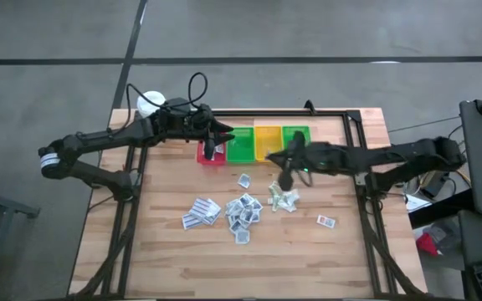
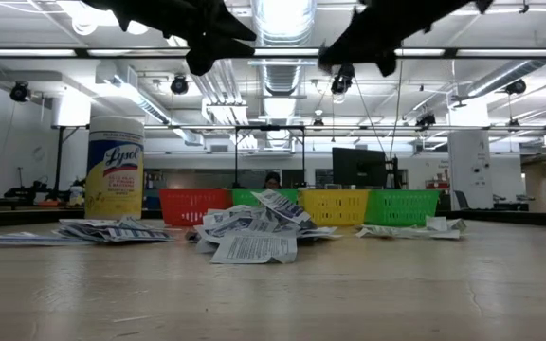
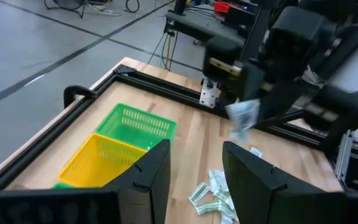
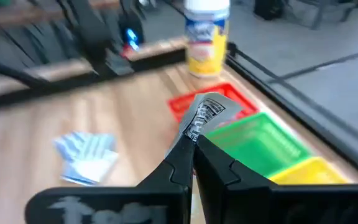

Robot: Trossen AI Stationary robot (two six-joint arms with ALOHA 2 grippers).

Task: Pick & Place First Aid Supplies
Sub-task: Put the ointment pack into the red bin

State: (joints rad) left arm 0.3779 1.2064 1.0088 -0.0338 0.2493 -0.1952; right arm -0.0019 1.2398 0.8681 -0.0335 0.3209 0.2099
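The only legible brand is "Lysol", in blue script on the yellow canister (image 2: 115, 168) with its white cap, read in the low view at the table's (image 1: 166, 259) far left corner; print on the sachets cannot be read. The right gripper (image 4: 194, 134) has its jaws clamped on one crinkled white packet (image 4: 209, 112) with grey print, raised above the wooden table near the green bin (image 4: 260, 146), a grip only the right wrist view shows clearly. The left gripper (image 3: 194, 165) hangs over the red bin (image 1: 210, 156) with jaws apart and empty, while most of the remaining first aid supplies (image 1: 243, 210) lie in three loose piles mid-table, in front of the slatted plastic bins.
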